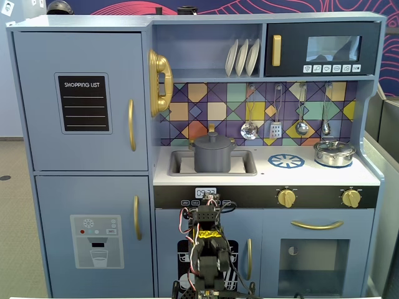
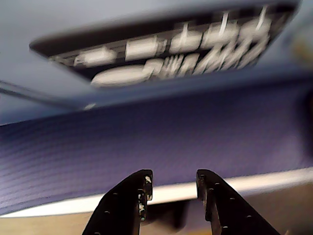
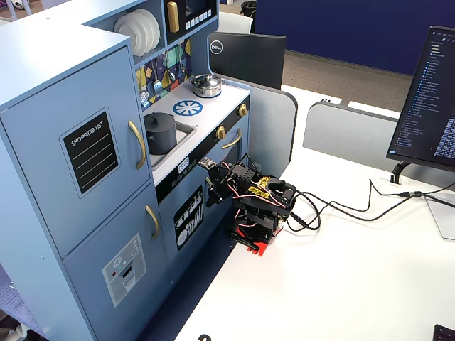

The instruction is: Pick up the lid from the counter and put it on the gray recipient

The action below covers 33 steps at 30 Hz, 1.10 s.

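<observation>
One matte dark-gray lid (image 1: 212,139) with a central knob sits atop the matte dark-gray cylindrical pot (image 1: 212,157) in the toy kitchen's sink (image 1: 245,164). Below the sink, the black fingers (image 2: 173,191) stand apart, gripping nothing.

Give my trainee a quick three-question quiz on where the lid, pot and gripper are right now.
1. True or false: the lid sits on the gray pot.
2. Where is the gray pot? A) in the sink B) on the burner print C) on the shelf
3. Fill in: in the wrist view the gripper is ____ and holds nothing.
Key: 1 true; 2 A; 3 open.
</observation>
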{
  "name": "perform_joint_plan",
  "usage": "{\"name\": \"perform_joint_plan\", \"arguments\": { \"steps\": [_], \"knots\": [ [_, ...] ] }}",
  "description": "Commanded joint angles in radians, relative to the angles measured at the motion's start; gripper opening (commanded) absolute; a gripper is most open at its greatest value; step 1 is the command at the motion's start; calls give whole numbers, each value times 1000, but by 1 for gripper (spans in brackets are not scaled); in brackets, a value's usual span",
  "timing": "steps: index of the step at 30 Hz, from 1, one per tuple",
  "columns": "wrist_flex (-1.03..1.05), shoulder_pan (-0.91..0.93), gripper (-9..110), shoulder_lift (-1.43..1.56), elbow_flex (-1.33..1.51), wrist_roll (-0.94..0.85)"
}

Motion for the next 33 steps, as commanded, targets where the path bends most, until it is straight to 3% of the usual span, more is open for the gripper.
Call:
{"name": "perform_joint_plan", "arguments": {
  "steps": [1, 5, 16, 33],
  "knots": [
    [206, -80, 0, 20, 0, 18],
    [371, -86, 1, 20, 2, 0],
    [388, 5, 2, 21, 2, -120],
    [390, 5, 7, 21, 2, -121]
  ]
}}
